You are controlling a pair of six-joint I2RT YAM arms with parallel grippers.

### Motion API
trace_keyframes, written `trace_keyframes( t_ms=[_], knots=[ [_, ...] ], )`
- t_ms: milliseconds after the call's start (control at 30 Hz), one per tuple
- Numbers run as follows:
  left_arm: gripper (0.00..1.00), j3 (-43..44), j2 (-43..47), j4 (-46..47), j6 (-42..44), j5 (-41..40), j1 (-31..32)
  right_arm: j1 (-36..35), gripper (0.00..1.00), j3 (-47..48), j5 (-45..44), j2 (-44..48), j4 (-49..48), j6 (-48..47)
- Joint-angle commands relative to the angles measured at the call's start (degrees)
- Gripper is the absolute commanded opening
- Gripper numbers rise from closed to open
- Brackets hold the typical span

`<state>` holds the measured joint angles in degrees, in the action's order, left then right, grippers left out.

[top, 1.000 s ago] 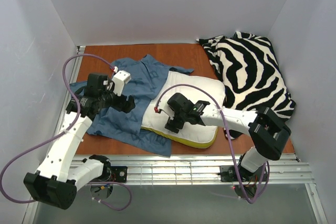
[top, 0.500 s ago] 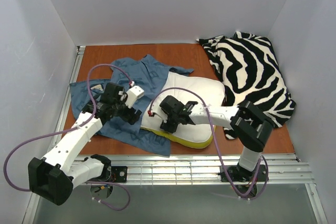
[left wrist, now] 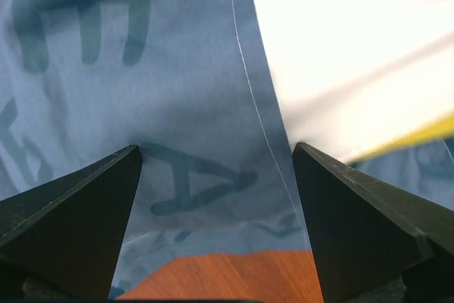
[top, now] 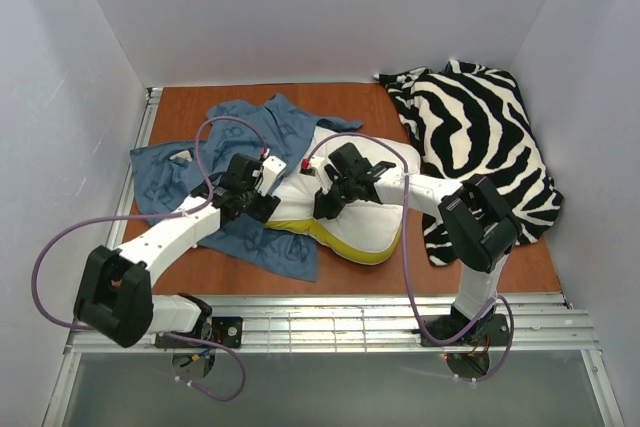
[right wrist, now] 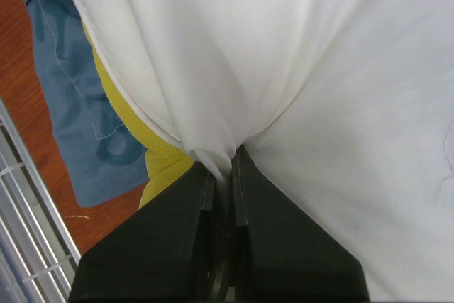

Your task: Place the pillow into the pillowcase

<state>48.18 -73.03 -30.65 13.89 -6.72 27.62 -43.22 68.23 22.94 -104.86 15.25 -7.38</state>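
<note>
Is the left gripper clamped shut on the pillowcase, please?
No, the left gripper stands wide open over the pillowcase, with blue fabric showing between its spread fingers.

Lab enclosure: white walls (top: 320, 17) around wooden table (top: 350, 105).

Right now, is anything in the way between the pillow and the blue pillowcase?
Nothing visible. The pillow overlaps the pillowcase at its left edge, and the right end effector is shut on the pillow. The zebra-striped cloth sits off to the right, not between them. I can't tell where the pillowcase opens.
</note>
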Motion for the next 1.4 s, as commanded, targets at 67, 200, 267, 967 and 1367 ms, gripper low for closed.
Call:
trace_keyframes(
  t_ms=[67,200,267,967,1367],
  knots=[
    [0.81,4.3,-3.6,4.1,-4.5,-0.8,0.2,-0.9,0.01,-2.1,8.5,2.6,-1.6,2.7],
    [0.72,3.7,-6.0,4.0,-5.5,-2.1,0.2,-0.9,0.01,-2.7,8.7,1.9,-2.7,3.7],
    [0.59,3.2,-6.5,4.0,-6.0,-6.0,0.2,-0.9,0.01,-2.8,8.9,1.9,-2.7,4.1],
    [0.00,15.2,-3.2,-11.6,0.4,50.7,9.5,4.4,0.01,4.3,16.2,5.5,-23.1,28.2],
    [0.66,7.6,10.4,-8.9,1.5,25.5,4.9,5.3,0.01,3.3,16.4,-3.9,-23.2,26.8]
  ],
)
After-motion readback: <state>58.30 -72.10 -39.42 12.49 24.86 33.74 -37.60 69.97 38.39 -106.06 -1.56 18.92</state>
